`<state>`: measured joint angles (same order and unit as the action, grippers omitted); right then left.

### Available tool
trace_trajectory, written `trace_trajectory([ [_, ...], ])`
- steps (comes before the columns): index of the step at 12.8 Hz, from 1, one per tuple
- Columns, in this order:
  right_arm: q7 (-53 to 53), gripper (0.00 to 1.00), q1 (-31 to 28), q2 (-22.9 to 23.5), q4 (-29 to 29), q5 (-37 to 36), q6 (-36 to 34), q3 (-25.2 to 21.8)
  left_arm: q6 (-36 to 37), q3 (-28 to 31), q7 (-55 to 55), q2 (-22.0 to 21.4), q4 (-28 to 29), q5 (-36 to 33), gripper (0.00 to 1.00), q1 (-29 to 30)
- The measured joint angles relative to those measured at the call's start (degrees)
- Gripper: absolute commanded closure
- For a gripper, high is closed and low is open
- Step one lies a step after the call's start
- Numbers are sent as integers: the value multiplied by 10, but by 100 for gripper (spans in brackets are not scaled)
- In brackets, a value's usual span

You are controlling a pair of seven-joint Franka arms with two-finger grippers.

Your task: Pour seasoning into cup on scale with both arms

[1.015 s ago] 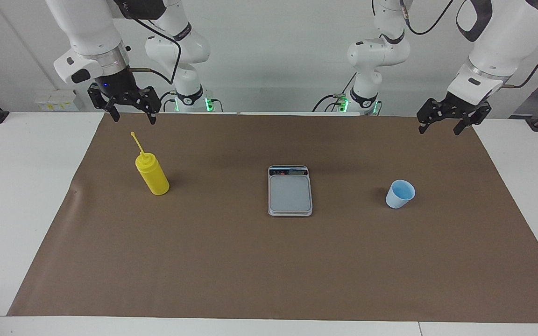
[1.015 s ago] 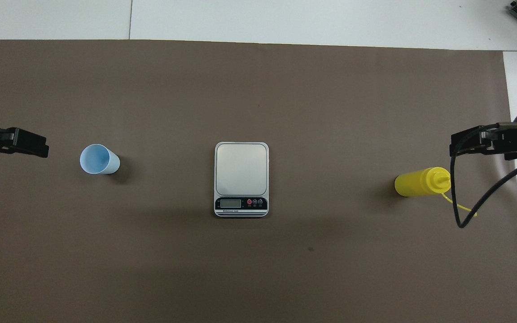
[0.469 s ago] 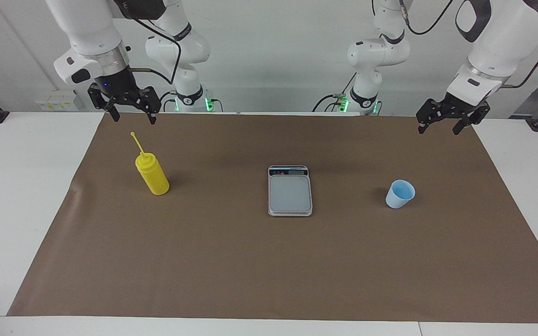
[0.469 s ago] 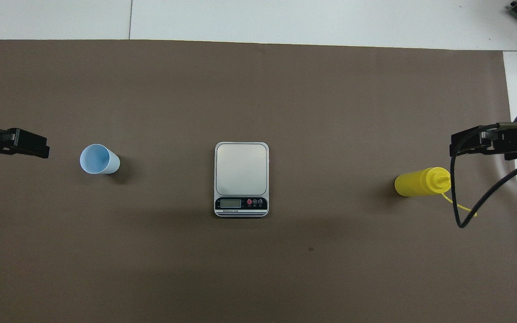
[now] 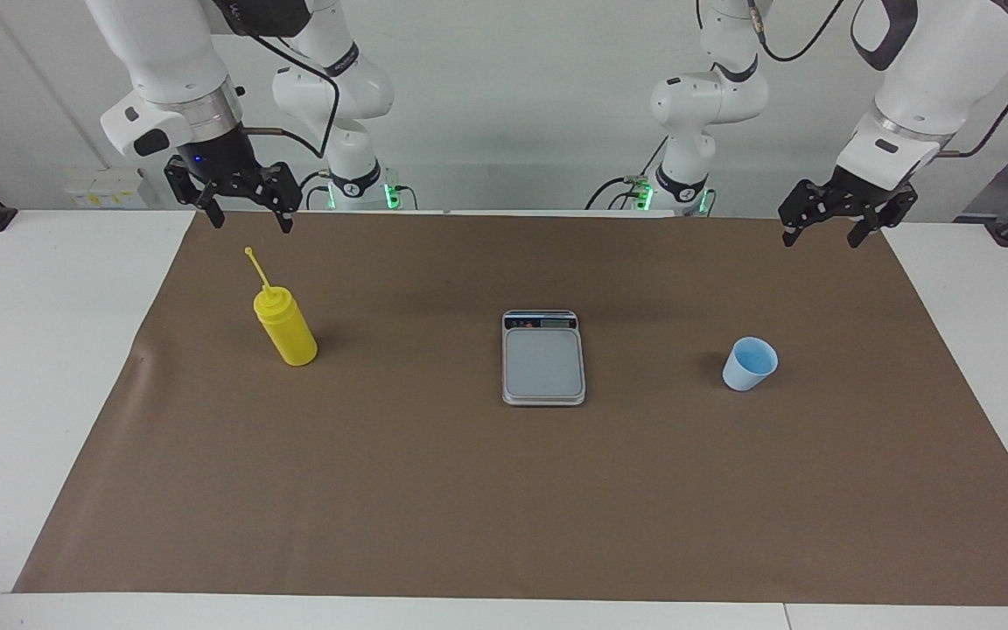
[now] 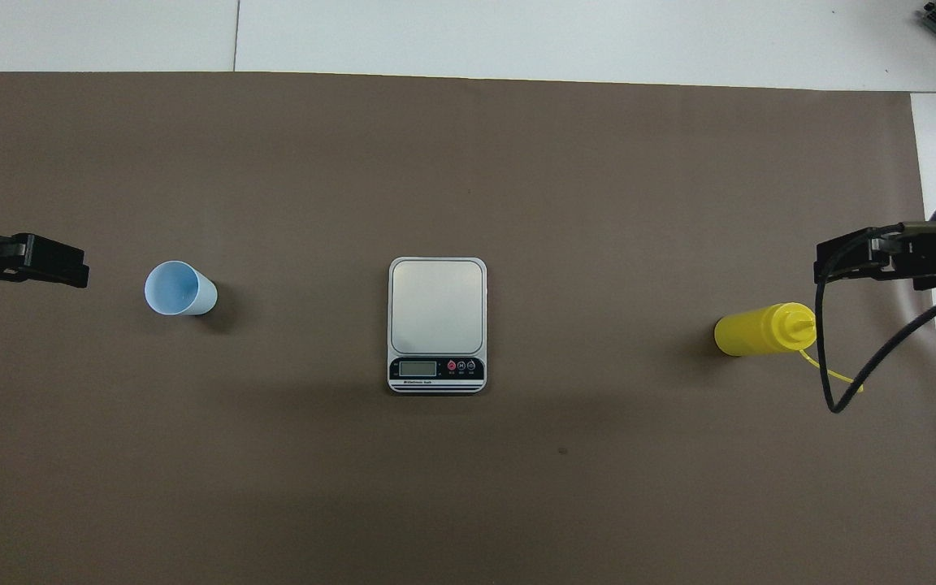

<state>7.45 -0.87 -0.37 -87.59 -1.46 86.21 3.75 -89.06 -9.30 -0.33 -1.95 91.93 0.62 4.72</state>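
Standing upright on brown mat [image 5: 504, 507] — seasoning bottle [image 5: 288, 331] at right arm's end, cup [image 5: 749, 363] at left arm's end, scale [image 5: 543, 357] between them, bare. Right gripper [image 5: 248, 214] raised over mat edge by bottle, fingers spread, holding nothing. Left gripper [image 5: 826, 226] raised over mat edge — fingers apart, empty.

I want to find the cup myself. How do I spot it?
Start at the flat silver-grey kitchen scale mid-table on the brown paper mat. Look toward the left arm's end: the small pale blue tapered plastic cup stands alone, upright, the only blue thing.
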Motion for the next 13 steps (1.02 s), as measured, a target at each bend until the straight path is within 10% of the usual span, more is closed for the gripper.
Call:
trace_trajectory([
  [13, 0, 0, 0, 0, 0, 0, 0, 0, -178, 8, 12, 74, 79, -1, 0, 18],
])
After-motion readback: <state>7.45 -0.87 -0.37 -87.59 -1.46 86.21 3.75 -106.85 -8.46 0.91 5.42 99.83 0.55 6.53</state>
